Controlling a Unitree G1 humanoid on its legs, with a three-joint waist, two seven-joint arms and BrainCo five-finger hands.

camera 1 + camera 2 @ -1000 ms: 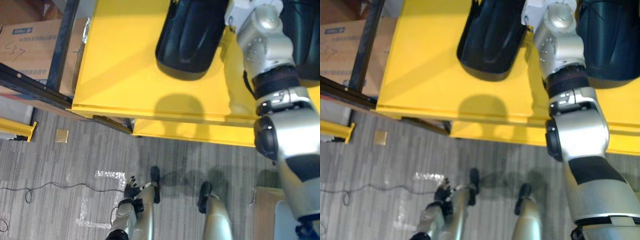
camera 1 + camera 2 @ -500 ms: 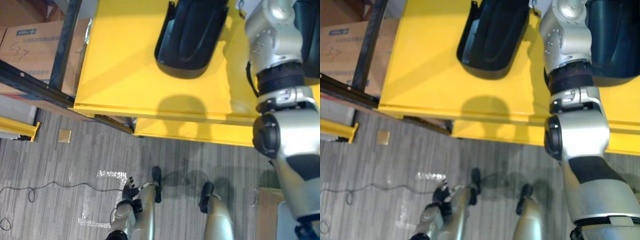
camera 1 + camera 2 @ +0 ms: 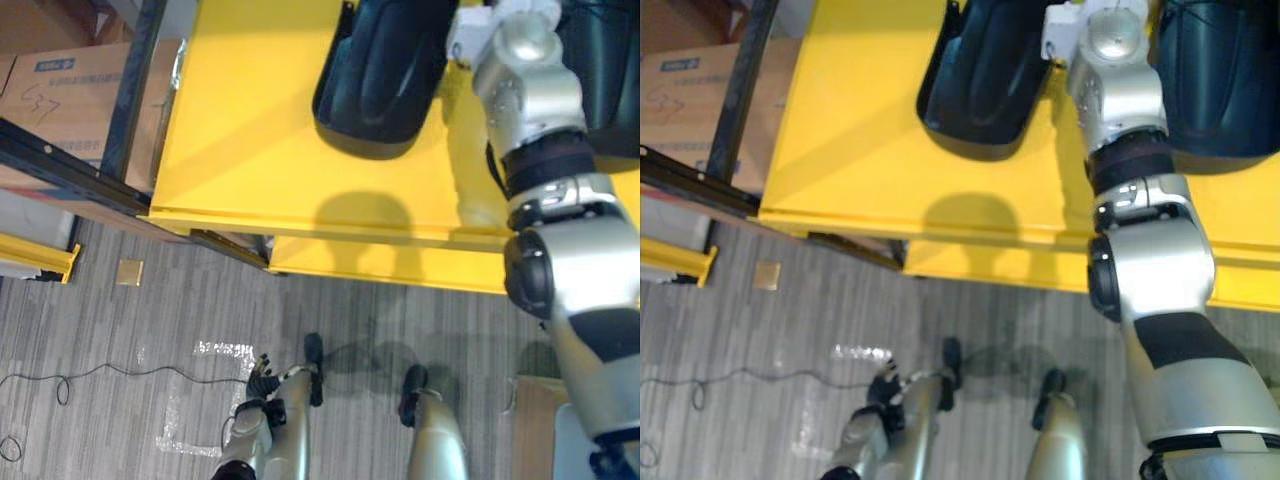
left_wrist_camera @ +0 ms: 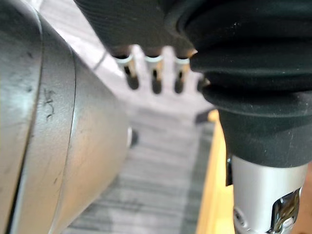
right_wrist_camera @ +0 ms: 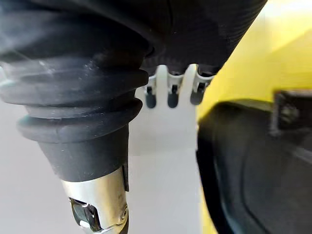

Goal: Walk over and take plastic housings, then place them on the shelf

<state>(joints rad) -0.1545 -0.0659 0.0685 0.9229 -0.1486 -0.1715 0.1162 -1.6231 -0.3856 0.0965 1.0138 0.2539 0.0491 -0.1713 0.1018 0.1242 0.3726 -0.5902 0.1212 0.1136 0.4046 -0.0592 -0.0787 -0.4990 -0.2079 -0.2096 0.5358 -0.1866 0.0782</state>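
While right hand (image 5: 168,90) hangs straight-fingered beside black housing (image 5: 253,165), left hand (image 4: 154,80) loose, uncurled.

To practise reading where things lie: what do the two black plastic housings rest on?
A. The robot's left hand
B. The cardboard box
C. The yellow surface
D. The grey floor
C: the left black housing and the right black housing both lie on the yellow surface, well above the floor.
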